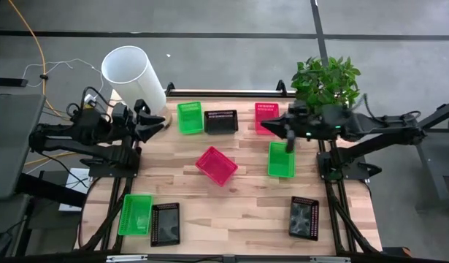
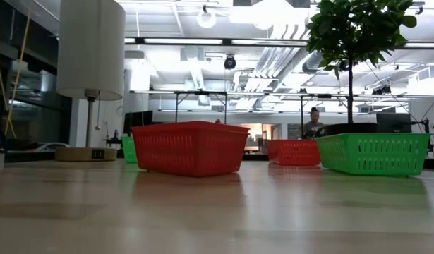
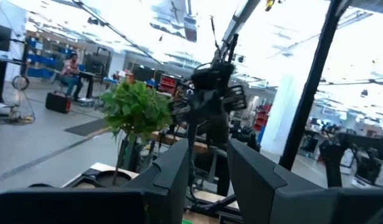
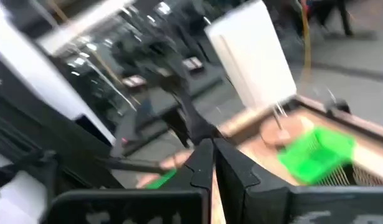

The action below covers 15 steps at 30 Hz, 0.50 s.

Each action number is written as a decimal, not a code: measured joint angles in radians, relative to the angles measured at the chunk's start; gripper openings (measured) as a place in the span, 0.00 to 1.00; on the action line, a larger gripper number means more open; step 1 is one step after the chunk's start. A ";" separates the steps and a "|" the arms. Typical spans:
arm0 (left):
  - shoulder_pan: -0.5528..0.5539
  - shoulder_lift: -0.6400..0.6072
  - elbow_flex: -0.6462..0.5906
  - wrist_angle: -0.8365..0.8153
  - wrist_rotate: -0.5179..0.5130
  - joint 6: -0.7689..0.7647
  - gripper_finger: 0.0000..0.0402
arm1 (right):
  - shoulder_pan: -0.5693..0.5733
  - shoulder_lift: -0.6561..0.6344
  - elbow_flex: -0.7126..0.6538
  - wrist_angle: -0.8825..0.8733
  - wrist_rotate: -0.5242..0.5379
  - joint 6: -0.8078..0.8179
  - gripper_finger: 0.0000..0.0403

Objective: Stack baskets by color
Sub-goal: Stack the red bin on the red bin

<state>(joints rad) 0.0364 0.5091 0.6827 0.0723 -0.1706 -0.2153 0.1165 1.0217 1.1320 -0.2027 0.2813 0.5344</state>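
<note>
Eight of the small perforated plastic baskets show from above on the pale wooden counter [image 1: 231, 212], all lying singly and none stacked: a bright green basket [image 1: 189, 117] touching a black basket [image 1: 221, 121] at the far edge, a magenta-pink basket [image 1: 266, 117] near the potted leafy plant [image 1: 326, 82], another magenta-pink basket [image 1: 216, 165] tilted in the middle, a green basket [image 1: 281, 159] toward the right side, a green basket [image 1: 135, 214] beside a black basket [image 1: 165, 223] at the near left, and a lone black basket [image 1: 304, 217] at the near right. The right gripper [image 1: 288, 138] hangs raised between the far pink basket and the right-hand green one, its fingers [image 4: 231, 163] clenched together with nothing between them. The left gripper [image 1: 160, 124] waits by the tall white cylinder [image 1: 133, 74], its fingers [image 3: 253, 171] slack and part-way apart, empty. The step in hand looks like a first pickup by the right arm. To do it well, the fingers should spread before coming down, straddle one thin mesh wall at the middle of a short side, and close firmly so the basket hangs level. It should then be carried over a same-coloured basket, squared to it, and lowered until it nests before letting go.
</note>
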 joint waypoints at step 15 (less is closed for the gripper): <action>-0.001 0.003 0.000 -0.277 0.058 -0.028 0.01 | -0.018 0.157 0.000 -0.138 -0.075 0.079 0.26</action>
<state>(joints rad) 0.0357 0.5118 0.6830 -0.2052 -0.1122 -0.2437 0.0982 1.1785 1.1316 -0.3404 0.2066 0.6132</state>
